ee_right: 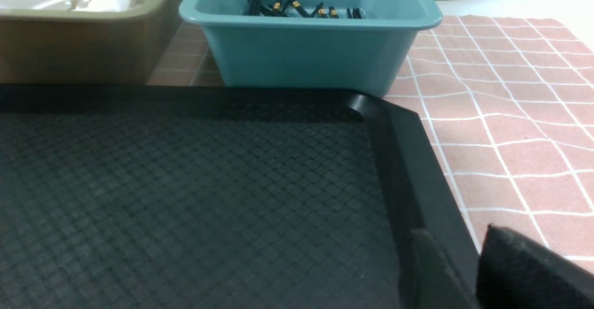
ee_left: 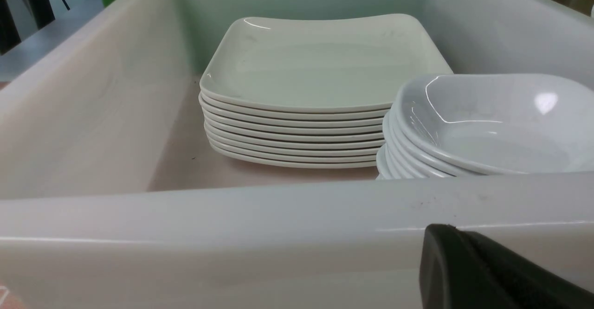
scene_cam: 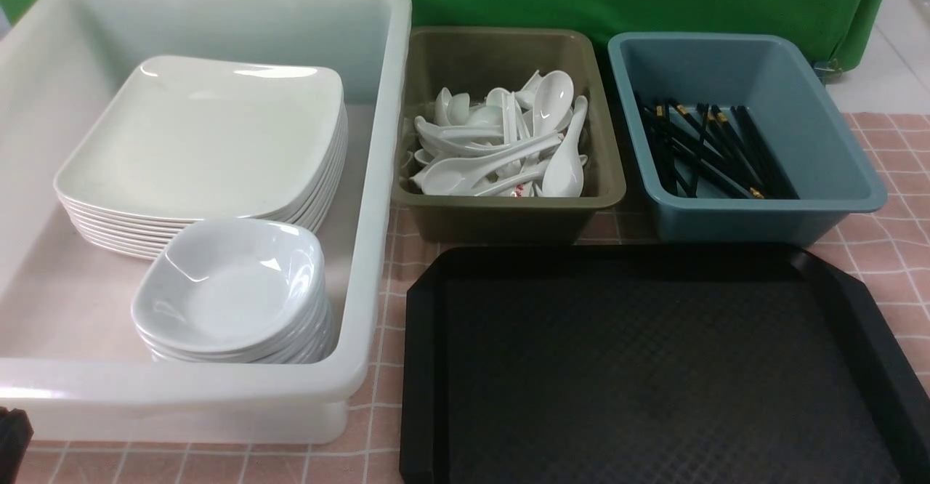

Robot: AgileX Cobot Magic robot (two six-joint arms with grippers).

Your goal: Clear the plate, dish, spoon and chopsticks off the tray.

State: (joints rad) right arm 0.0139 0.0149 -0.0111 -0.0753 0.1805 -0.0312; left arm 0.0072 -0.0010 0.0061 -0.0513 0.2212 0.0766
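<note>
The black tray (scene_cam: 425, 368) lies at the front right with nothing on its textured floor; it also shows in the right wrist view (ee_right: 408, 160). A stack of large square plates (scene_cam: 203, 135) and a stack of small dishes (scene_cam: 229, 288) stand in the white tub, both also in the left wrist view, plates (ee_left: 315, 67), dishes (ee_left: 496, 123). Spoons (scene_cam: 501, 146) lie heaped in the olive bin. Black chopsticks (scene_cam: 708, 150) lie in the blue bin. My left gripper (ee_left: 445, 234) is shut and empty in front of the tub's near wall. My right gripper (ee_right: 468, 237) is part open and empty over the tray's right rim.
The big white tub (scene_cam: 378, 215) fills the left side. The olive bin (scene_cam: 508, 215) and blue bin (scene_cam: 763, 219) stand behind the tray. A pink checked cloth (scene_cam: 886, 266) covers the table. A green backdrop hangs behind.
</note>
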